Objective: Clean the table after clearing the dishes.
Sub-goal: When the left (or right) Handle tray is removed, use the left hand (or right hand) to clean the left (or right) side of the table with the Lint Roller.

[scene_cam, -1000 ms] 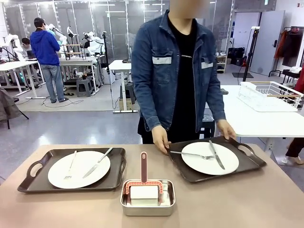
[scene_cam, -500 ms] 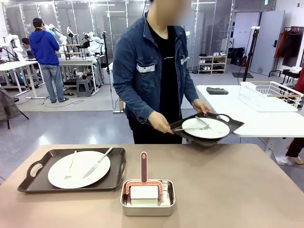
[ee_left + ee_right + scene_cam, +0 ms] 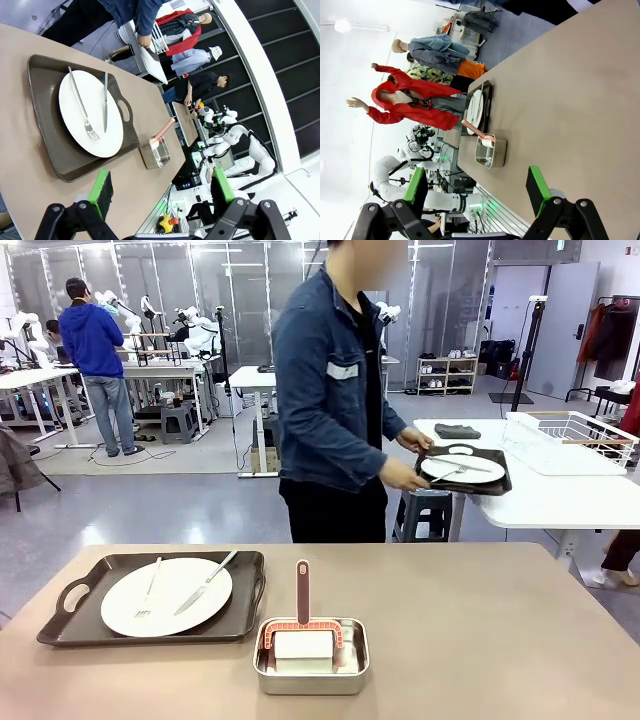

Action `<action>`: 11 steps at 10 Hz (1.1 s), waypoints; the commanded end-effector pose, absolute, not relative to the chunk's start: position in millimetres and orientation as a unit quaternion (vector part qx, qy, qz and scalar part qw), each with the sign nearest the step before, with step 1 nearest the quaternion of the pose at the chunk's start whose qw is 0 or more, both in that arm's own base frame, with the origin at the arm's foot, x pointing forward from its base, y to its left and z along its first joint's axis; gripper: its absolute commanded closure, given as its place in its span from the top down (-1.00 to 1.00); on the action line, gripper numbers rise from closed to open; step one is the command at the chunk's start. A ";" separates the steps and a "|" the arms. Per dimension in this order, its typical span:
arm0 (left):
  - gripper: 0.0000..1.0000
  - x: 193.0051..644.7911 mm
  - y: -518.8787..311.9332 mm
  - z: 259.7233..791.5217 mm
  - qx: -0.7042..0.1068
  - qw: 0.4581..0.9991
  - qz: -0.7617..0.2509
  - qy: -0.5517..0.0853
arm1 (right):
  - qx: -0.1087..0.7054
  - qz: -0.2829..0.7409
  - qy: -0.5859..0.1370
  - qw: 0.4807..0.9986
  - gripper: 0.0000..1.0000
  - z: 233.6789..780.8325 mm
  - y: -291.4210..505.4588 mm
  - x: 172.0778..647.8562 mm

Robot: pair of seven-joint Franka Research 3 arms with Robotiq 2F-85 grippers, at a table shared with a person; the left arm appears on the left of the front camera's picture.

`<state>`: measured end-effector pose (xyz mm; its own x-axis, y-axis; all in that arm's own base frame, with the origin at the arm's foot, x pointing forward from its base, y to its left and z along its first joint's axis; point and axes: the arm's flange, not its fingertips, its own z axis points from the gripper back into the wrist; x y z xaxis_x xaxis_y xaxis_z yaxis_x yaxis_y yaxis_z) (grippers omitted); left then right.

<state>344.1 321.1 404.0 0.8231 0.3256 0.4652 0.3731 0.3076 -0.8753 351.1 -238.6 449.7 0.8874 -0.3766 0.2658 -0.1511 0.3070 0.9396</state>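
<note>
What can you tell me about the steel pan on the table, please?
The pan is a small, shiny steel dish, rectangular with rounded corners, standing flat on the table near its front edge, beside the tray. It holds a white block and a tool whose reddish handle sticks out past the far rim.

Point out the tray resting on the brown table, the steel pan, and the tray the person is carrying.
Left tray [image 3: 248, 585]: front view, its bare right end.
Steel pan [image 3: 310, 683]: front view, its front wall.
Carried tray [image 3: 470, 489]: front view, its near rim.
</note>
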 end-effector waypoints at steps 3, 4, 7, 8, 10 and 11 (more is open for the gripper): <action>1.00 341.6 321.4 405.2 -0.593 0.748 -0.017 -0.297 | 0.588 -0.071 -0.227 0.773 1.00 451.2 -238.5 349.8; 1.00 341.6 321.4 405.2 -0.593 0.748 -0.017 -0.297 | 0.584 -0.073 -0.226 0.776 1.00 449.7 -238.6 351.1; 1.00 341.6 321.4 405.2 -0.593 0.748 -0.017 -0.297 | 0.453 0.134 -0.209 0.856 1.00 531.8 -127.5 402.3; 1.00 341.6 321.4 405.2 -0.593 0.748 -0.017 -0.297 | 0.415 0.186 -0.203 0.867 1.00 549.5 -90.9 413.3; 1.00 341.6 321.4 405.2 -0.593 0.748 -0.017 -0.297 | 0.314 0.313 -0.180 0.878 1.00 582.6 18.6 442.6; 1.00 341.6 321.4 405.2 -0.593 0.748 -0.017 -0.297 | 0.247 0.352 -0.172 0.886 1.00 582.3 66.0 456.3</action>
